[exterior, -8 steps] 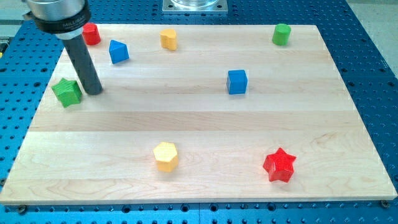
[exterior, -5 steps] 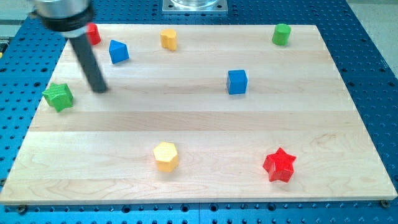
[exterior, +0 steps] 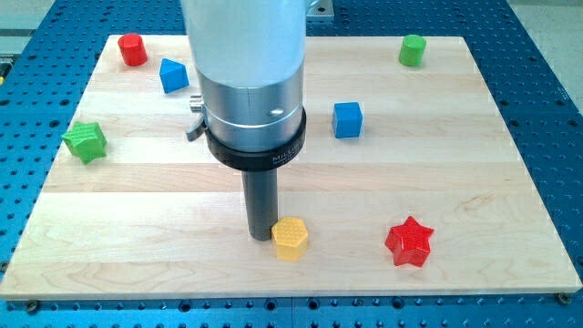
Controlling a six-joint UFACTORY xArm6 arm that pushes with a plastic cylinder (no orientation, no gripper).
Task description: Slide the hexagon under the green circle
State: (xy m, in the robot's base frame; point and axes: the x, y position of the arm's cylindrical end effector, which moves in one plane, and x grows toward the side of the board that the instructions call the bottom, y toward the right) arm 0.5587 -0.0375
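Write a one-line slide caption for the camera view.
My tip touches the yellow hexagon's left side; the green circle sits at the board's top right.

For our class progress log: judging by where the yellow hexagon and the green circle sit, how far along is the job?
Done: my tip has reached the yellow hexagon and stands at its left side, touching or nearly so. In hand: the push toward the view's right. Left: nearly all the travel, since the green circle sits at the board's top right corner, while the hexagon lies near the bottom edge, left of the red star.
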